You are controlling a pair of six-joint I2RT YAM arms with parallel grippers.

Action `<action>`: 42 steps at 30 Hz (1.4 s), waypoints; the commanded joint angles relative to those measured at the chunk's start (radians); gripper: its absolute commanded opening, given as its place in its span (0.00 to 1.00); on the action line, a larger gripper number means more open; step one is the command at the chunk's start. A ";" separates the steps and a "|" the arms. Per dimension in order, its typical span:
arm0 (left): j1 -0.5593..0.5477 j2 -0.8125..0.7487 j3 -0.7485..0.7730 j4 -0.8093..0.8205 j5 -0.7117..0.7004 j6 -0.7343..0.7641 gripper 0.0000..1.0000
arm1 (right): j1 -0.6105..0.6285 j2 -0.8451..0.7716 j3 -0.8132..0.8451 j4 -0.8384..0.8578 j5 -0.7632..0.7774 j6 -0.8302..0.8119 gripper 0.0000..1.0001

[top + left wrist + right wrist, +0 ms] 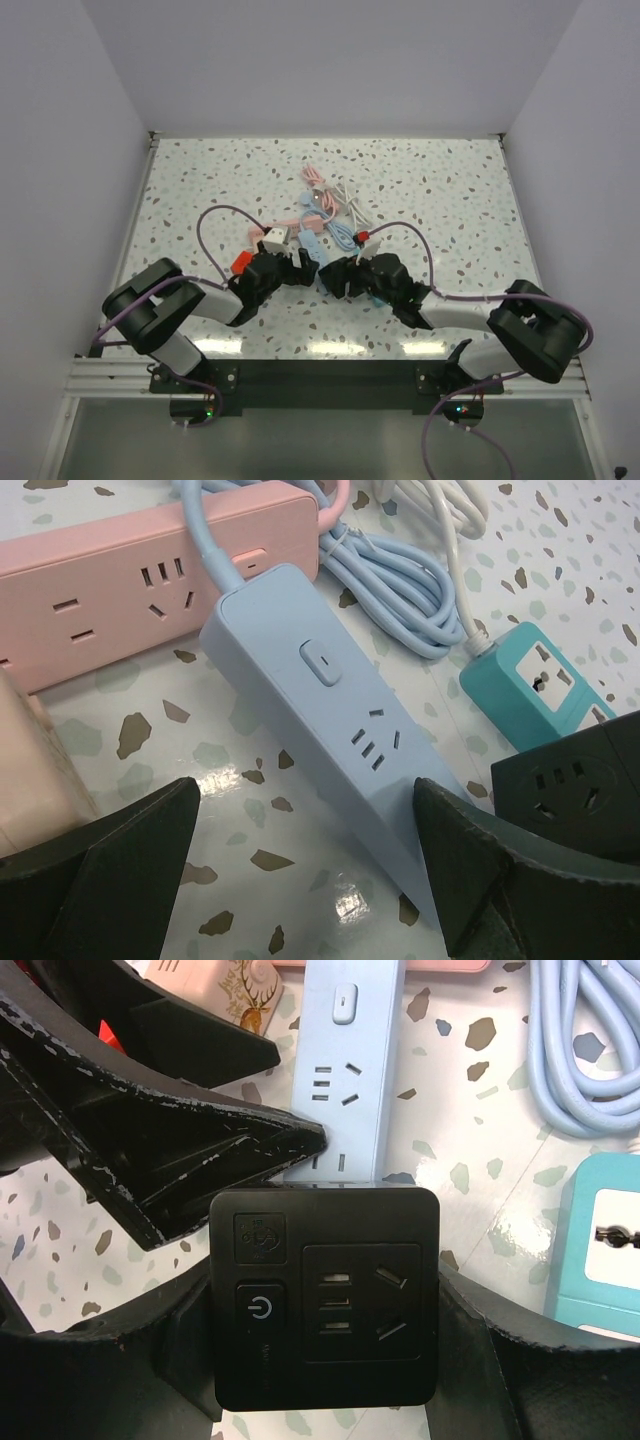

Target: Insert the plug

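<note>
Far left there's a pink power strip (pixel 120 580) and a beige box (pixel 30 750), neither part of this job as far as I can tell. Next over, the left gripper (pixel 305 790) has its fingers spread wide, both on the left side of the blue power strip (pixel 330 710), not squeezing it. One fingertip (pixel 440 820) looks right up against the strip's edge, the other stands off on the table.

Then the main thing: the black plug block (pixel 325 1295) is pinched tight between the right gripper's (pixel 330 1360) fingers, socket face and power button up toward the wrist camera. Its prongs must be underneath, can't see them. It sits over the near tip of the blue strip, short of the strip's sockets (pixel 330 1075) and just beside the left gripper's nearer finger (pixel 200 1150). Can't tell if it's touching the strip.

Looks to me like the lining-up stage. If it were me, I'd get the left fingers around the strip's sides first so it can't skate on that slick table. Then slide the block forward until it's square over the sockets, match the slanted pins, and push straight down without rocking.

Further right, the teal adapter (pixel 535 685) and the blue cable coil (pixel 400 580) are close by, so watch that side.
</note>
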 commanded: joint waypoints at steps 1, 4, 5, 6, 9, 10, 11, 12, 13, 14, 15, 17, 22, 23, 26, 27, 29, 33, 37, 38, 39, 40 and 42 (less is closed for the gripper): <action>0.000 -0.030 -0.007 -0.027 -0.028 0.027 0.93 | 0.007 0.019 0.013 0.038 0.043 0.000 0.00; 0.000 -0.038 -0.009 -0.030 -0.028 0.027 0.93 | 0.008 0.016 0.011 0.029 0.062 -0.004 0.00; -0.001 -0.039 -0.010 -0.030 -0.028 0.027 0.93 | 0.010 0.019 0.013 0.026 0.063 -0.006 0.00; 0.000 -0.039 -0.009 -0.032 -0.028 0.026 0.93 | 0.010 0.019 0.013 0.022 0.068 -0.006 0.00; 0.000 -0.042 -0.010 -0.037 -0.028 0.027 0.93 | 0.018 0.025 0.016 0.016 0.074 -0.009 0.00; 0.000 -0.044 -0.009 -0.035 -0.028 0.029 0.93 | 0.022 0.027 0.017 0.015 0.076 -0.010 0.00; 0.000 -0.045 -0.010 -0.035 -0.027 0.029 0.93 | 0.025 0.030 0.020 0.013 0.082 -0.010 0.00; 0.000 -0.045 -0.009 -0.035 -0.025 0.029 0.93 | 0.028 0.033 0.023 0.010 0.086 -0.010 0.00; 0.000 -0.047 -0.009 -0.035 -0.025 0.029 0.93 | 0.036 0.033 0.025 0.009 0.103 -0.013 0.00; 0.000 -0.046 -0.010 -0.035 -0.023 0.029 0.93 | 0.042 0.041 0.028 0.004 0.106 -0.015 0.00; 0.000 -0.047 -0.010 -0.037 -0.023 0.029 0.92 | 0.045 0.044 0.031 0.002 0.108 -0.017 0.00; 0.000 -0.044 -0.010 -0.037 -0.023 0.029 0.93 | 0.056 0.056 0.037 0.004 0.109 -0.017 0.00; 0.000 -0.044 -0.012 -0.033 -0.019 0.029 0.92 | 0.070 0.075 0.045 0.004 0.117 -0.007 0.00; 0.000 -0.044 -0.012 -0.035 -0.019 0.029 0.92 | 0.071 0.078 0.049 0.001 0.126 -0.006 0.00; 0.000 -0.047 -0.013 -0.033 -0.017 0.030 0.92 | 0.084 0.078 0.059 -0.027 0.146 0.008 0.00; 0.000 -0.047 -0.013 -0.033 -0.017 0.030 0.92 | 0.090 0.075 0.057 -0.030 0.160 0.014 0.00; 0.000 -0.044 -0.015 -0.030 -0.017 0.032 0.92 | 0.094 0.073 0.063 -0.043 0.172 0.023 0.00; 0.000 -0.030 -0.016 -0.027 -0.020 0.035 0.89 | 0.102 0.064 0.074 -0.074 0.209 0.045 0.00; 0.000 -0.012 -0.015 -0.018 -0.020 0.036 0.89 | 0.102 0.059 0.082 -0.091 0.244 0.063 0.00; 0.000 -0.009 -0.015 -0.017 -0.020 0.036 0.88 | 0.104 0.058 0.086 -0.096 0.249 0.065 0.00; 0.000 -0.004 -0.015 -0.017 -0.020 0.036 0.87 | 0.102 0.058 0.088 -0.097 0.253 0.069 0.00; 0.000 -0.004 -0.015 -0.018 -0.020 0.036 0.87 | 0.105 0.056 0.089 -0.097 0.255 0.069 0.00; 0.000 -0.001 -0.016 -0.017 -0.020 0.036 0.86 | 0.104 0.049 0.096 -0.099 0.260 0.072 0.00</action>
